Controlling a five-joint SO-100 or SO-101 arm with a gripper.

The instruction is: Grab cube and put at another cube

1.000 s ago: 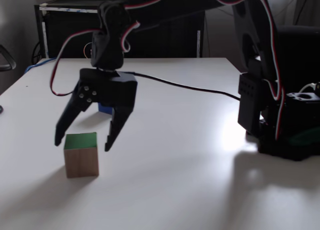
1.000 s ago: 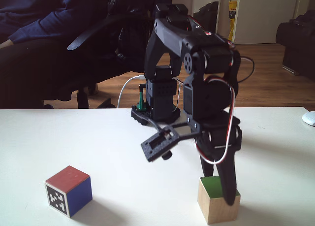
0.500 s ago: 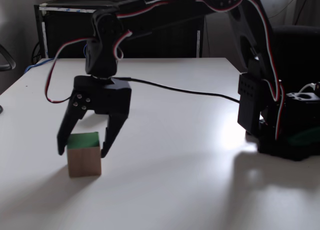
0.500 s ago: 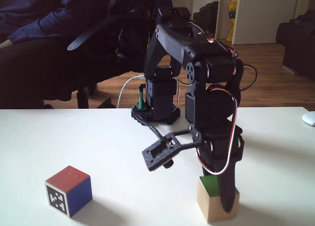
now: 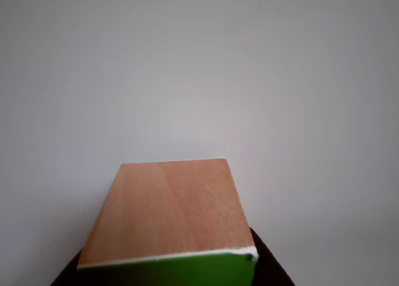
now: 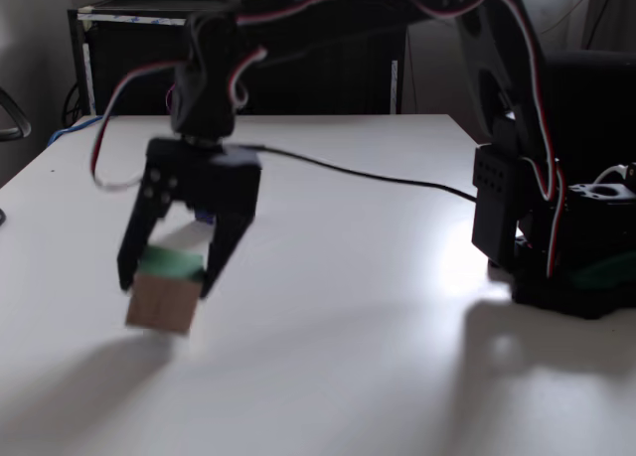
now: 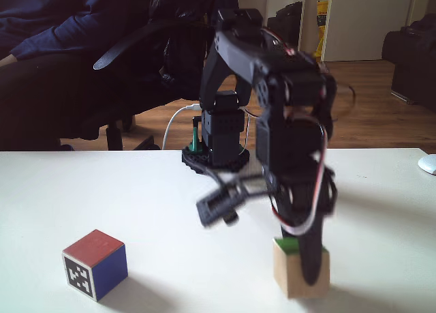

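Observation:
The cube (image 6: 162, 295) is light wood with a green top face. It hangs just above the white table (image 6: 348, 307), slightly tilted and blurred. My gripper (image 6: 165, 283) is shut on the cube, one black finger on each side. In a fixed view from the front, the cube (image 7: 294, 275) sits between the fingers of the gripper (image 7: 304, 271), low over the table. In the other view the cube (image 5: 168, 211) shows its wooden side and green edge, with a dark fingertip (image 5: 269, 268) beside it. Another cube (image 7: 94, 264), with a red top, blue side and marker face, rests far to the left.
The arm's black base (image 6: 566, 267) stands at the table's right side, and a black cable (image 6: 378, 173) runs across the surface. A dark cabinet (image 6: 129, 59) stands behind the table. A seated person (image 7: 41, 47) is beyond the far edge, and a white mouse (image 7: 428, 164) lies at the right.
The fingers came down around the cube and shut on it. It has now risen a little off the table and tilted.

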